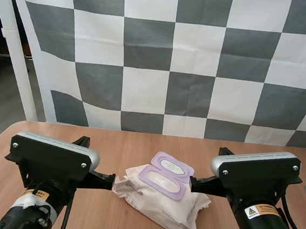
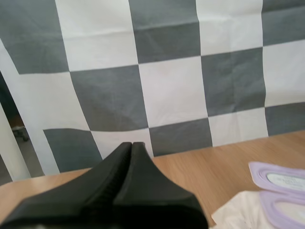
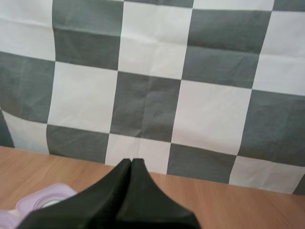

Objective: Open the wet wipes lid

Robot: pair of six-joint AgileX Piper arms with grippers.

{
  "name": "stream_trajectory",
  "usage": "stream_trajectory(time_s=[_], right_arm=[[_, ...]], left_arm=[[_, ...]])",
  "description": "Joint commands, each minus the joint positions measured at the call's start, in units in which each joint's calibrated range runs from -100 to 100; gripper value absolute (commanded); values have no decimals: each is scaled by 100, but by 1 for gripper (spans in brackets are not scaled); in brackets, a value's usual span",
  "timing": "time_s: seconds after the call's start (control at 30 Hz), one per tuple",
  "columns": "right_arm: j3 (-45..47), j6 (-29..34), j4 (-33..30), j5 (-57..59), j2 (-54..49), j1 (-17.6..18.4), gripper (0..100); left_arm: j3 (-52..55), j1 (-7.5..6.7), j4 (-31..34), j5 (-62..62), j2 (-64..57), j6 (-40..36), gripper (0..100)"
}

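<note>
On the table [image 1: 139, 145], midway between both arms: pack of wet wipes [image 1: 160, 207], crumpled, lying flat. Purple lid [image 1: 173, 165] flipped back off its oval frame [image 1: 160, 181], apparently open. Clenched on nothing: left gripper [image 2: 132, 144] and right gripper [image 3: 131, 161], tips high above the table, pointing forward. If opening further: pin the pack with one, nudge the lid rearward from beneath, gently.

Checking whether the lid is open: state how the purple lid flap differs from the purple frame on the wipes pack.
The frame lies flat on the wipes pack; the lid flap is swung back past its far edge. The lid flap carries an oval label; the frame rings a plain pale oval. Both are lilac, rounded, similar in size.
</note>
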Motion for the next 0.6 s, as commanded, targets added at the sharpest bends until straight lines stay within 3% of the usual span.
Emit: stream_trajectory(time_s=[0.0,0.13,0.3,0.4,0.57], right_arm=[[12,10,45,600,0,-9,0],[12,10,45,797,0,-9,0],[12,52,45,1335,0,-9,0],[12,107,45,1415,0,-17,0],[12,268,18,2210,0,-82,0]], left_arm=[[0,102,191,1548,0,-410,0],[0,172,714,2081,0,-1086,0],[0,178,2635,2763,0,-3201,0],[0,178,3378,2827,0,-4012,0],[0,160,3491,3050,0,-4135,0]])
